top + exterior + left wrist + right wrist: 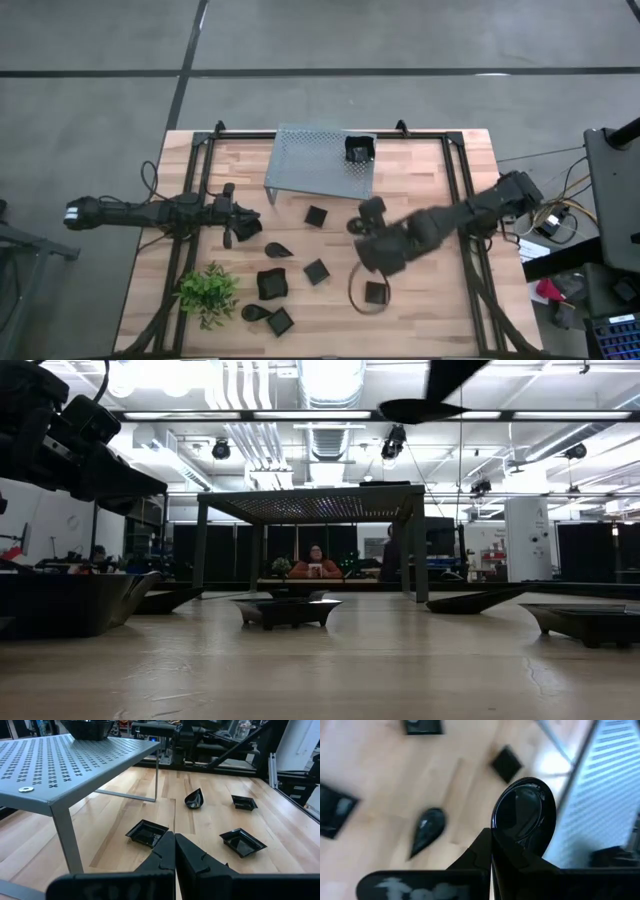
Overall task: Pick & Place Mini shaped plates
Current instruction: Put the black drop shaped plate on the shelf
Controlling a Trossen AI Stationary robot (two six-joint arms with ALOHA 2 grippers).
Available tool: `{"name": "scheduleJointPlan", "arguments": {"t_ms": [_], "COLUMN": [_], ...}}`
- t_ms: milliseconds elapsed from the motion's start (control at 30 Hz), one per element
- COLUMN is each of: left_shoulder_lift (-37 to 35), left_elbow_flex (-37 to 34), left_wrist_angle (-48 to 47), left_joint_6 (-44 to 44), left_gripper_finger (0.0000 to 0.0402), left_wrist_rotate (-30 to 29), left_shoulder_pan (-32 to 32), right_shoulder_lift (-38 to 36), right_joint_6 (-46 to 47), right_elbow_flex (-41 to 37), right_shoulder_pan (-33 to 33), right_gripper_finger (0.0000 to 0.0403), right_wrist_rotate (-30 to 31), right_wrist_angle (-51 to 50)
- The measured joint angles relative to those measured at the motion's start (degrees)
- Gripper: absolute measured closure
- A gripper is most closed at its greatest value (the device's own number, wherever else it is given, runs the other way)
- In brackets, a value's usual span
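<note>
The right gripper, at the end of the dark right arm that reaches in from the right of the high view toward the table's centre, is clamped on the narrow end of a glossy black teardrop-shaped mini plate; in the right wrist view that plate stands up from between the two dark fingers, its rounded bowl raised clear of the light wooden table; behind it, at the right edge of that frame, shows the grey perforated metal rack; lower left in the same frame another black teardrop dish lies on the wood, with a small black square dish in the upper middle.

The left gripper sits at the centre left of the high view, just beside the rack's lower left corner; its fingers are pressed together with nothing between them; ahead of it in the left wrist view lie a shallow black square plate, a second square plate to its right, a third square plate farther back, and a black teardrop plate between them.

On the rack's top, at the upper centre of the high view, rests a deeper black square dish; more black dishes are scattered across the lower half of the table, near a small green leafy plant at lower left.
</note>
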Motion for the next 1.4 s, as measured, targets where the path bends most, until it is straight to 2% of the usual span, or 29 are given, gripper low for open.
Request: {"name": "scheduleJointPlan", "arguments": {"t_ms": [133, 500, 633, 867, 1400], "left_shoulder_lift": [0.0, 0.0, 0.0, 0.0, 0.0], "left_elbow_flex": [0.0, -0.02, -0.01, -0.01, 0.0], "left_wrist_angle": [0.0, 0.0, 0.0, 0.0, 0.0], "left_joint_6": [0.0, 0.02, 0.01, 0.0, 0.0], "left_gripper_finger": [0.0401, 0.0401, 0.0401, 0.0401, 0.0401], "left_wrist_rotate": [0.0, 0.0, 0.0, 0.0, 0.0], "left_shoulder_pan": [0.0, 0.0, 0.01, 0.02, 0.0], "right_shoulder_lift": [-0.02, -0.02, -0.02, 0.02, 0.0], "right_joint_6": [-4.64, -11.06, -11.67, -12.55, -11.65], "right_elbow_flex": [3.31, 5.01, 4.21, 0.5, -3.17], "right_shoulder_pan": [-6.65, -25.12, -29.2, -32.78, -32.72], "right_gripper_finger": [0.0395, 0.0395, 0.0395, 0.0395, 0.0394], "right_wrist_rotate": [-1.42, -14.87, -15.26, -18.13, -19.38], "right_wrist_angle": [0.1, 4.08, 5.05, 8.1, 10.76]}}
